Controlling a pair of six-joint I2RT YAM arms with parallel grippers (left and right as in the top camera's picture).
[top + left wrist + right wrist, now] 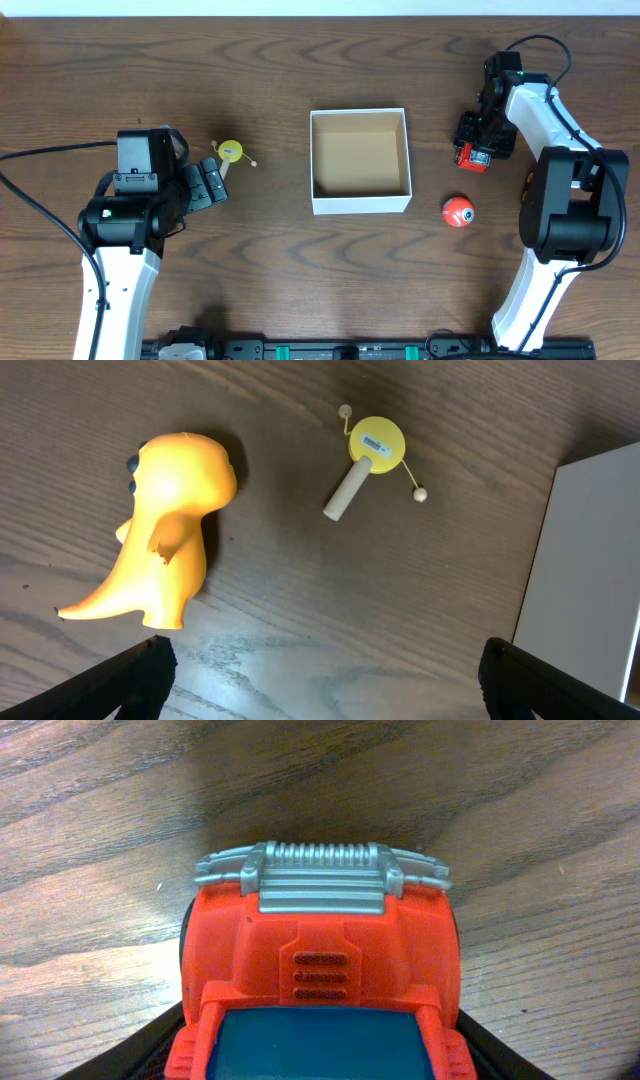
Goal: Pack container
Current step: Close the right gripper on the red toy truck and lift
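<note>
Container is sitting mid-table. Right of it, right gripper is half hiding a red car and squeezing it. Left of it, left gripper is hanging open.

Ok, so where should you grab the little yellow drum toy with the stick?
Grab the wooden handle, coming straight down with fingers across it. The yellow drum lies flat on the table, wide and low, and its beads sit on thin loose strings. The handle is a narrow straight stick sticking out free.
</note>
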